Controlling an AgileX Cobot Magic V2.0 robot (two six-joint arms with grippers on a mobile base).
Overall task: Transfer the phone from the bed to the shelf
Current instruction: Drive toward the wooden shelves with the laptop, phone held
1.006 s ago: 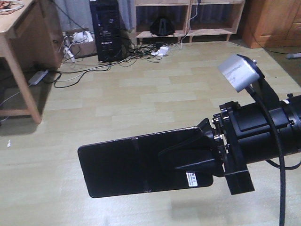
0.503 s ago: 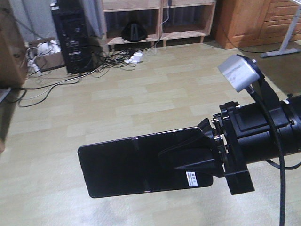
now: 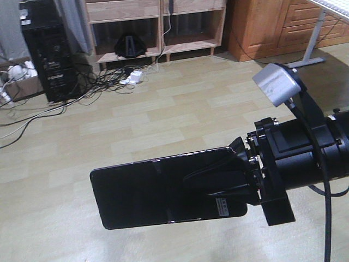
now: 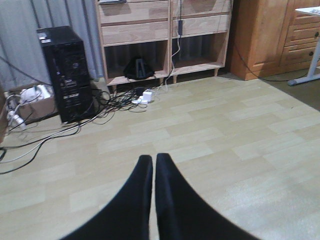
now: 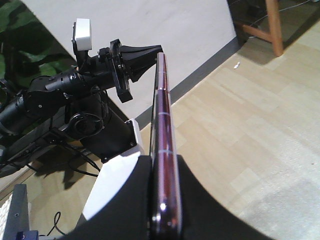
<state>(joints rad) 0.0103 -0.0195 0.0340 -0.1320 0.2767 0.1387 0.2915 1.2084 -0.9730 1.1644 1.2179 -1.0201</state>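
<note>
The phone [image 3: 152, 191], a glossy black slab with a white barcode sticker, is held level above the floor, and my right gripper [image 3: 191, 183] is shut on its sticker end. In the right wrist view the phone [image 5: 162, 110] shows edge-on, its pinkish rim clamped between the right gripper's [image 5: 165, 167] black fingers. My left gripper [image 4: 153, 159] is shut and empty, pointing over the floor toward the shelf [image 4: 135, 30]. The pale wooden shelf [image 3: 125, 11] stands against the far wall. The bed is out of view.
A black computer tower [image 3: 46, 54] stands left of the shelf with tangled cables [image 3: 109, 76] and a power strip on the floor before it. An orange-brown cabinet [image 3: 267, 27] and a white desk leg [image 3: 313, 38] are at the right. My left arm [image 5: 75, 85] crosses the right wrist view.
The room has slid leftward in the front view: the wooden table left the frame, the tower and shelf moved left, and more of the cabinet and desk leg came in. Gripper and phone kept their pose.
</note>
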